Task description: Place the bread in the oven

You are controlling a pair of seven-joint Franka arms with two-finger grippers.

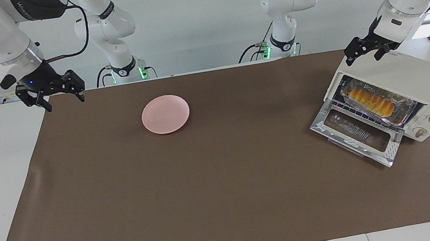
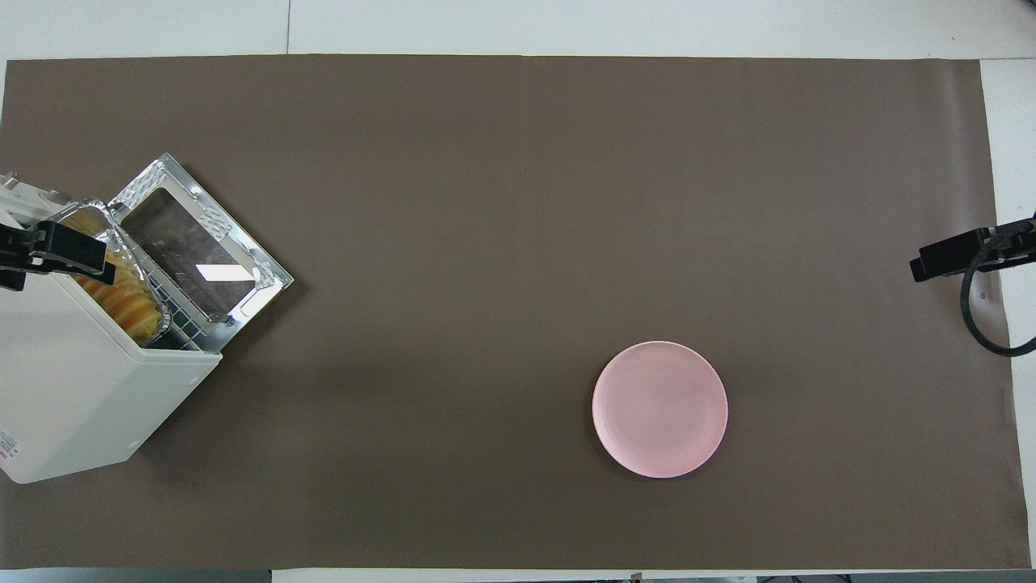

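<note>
The bread point(image 1: 369, 100) point(image 2: 129, 300) lies in a crinkled foil tray point(image 1: 405, 107) on the wire rack inside the cream-white oven point(image 1: 410, 72) point(image 2: 73, 389), at the left arm's end of the table. The oven's glass door point(image 1: 355, 133) point(image 2: 190, 251) hangs open, folded down. My left gripper point(image 1: 363, 54) point(image 2: 48, 251) hovers open and empty over the oven's top edge above the opening. My right gripper point(image 1: 64, 102) point(image 2: 947, 257) waits open and empty over the mat's edge at the right arm's end.
A round pink plate point(image 1: 165, 114) point(image 2: 660, 409) with nothing on it sits on the brown mat point(image 1: 209, 190), toward the right arm's end and nearer to the robots than the mat's middle. A black cable point(image 2: 983, 324) loops by the right gripper.
</note>
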